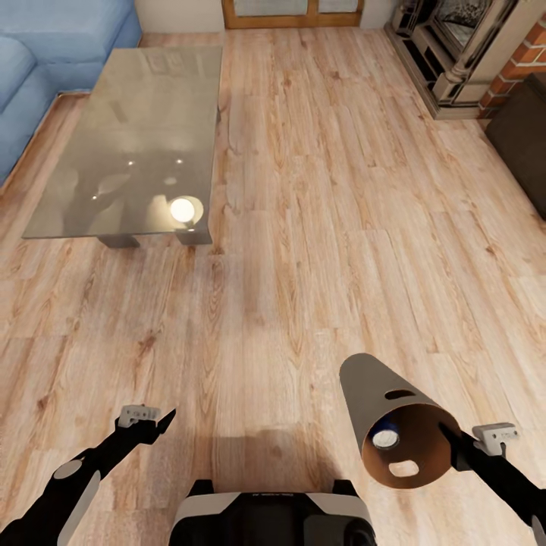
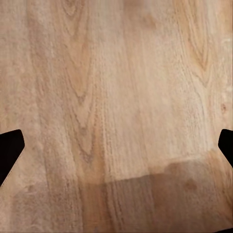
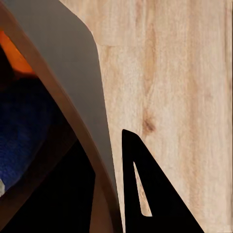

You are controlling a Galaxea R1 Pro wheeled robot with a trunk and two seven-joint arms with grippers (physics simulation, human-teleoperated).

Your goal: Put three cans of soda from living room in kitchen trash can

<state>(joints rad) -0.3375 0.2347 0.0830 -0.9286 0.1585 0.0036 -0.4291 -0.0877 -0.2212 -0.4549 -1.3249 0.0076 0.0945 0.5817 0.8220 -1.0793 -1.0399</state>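
Soda cans lie inside the tash can [image 1: 394, 425], which in the head view is carried tipped over above the light wood floor [image 1: 318, 227], its brown mouth turned toward the camera; a dark blue can [image 1: 385, 438] with a silver top shows inside near the rim, below an oval handle cut-out. The right gripper [image 1: 455, 444] is clamped on the bin's rim at its right side, while the left gripper [image 1: 163, 421] hangs free over the floor with nothing between its fingers. A glass-topped low table [image 1: 129, 136] stands well ahead to the left, with the blue sofa [image 1: 45, 68] beyond its far left corner and the brick fireplace [image 1: 485, 53] at the far right. From the left wrist, two dark fingertips [image 2: 10, 153] sit wide apart over bare floorboards. From the right wrist, one finger [image 3: 145, 194] lies against the outside of the bin's wall [image 3: 68, 73], and inside are the blue can [image 3: 24, 131] and a patch of orange can [image 3: 14, 56] (its shape is mostly hidden).
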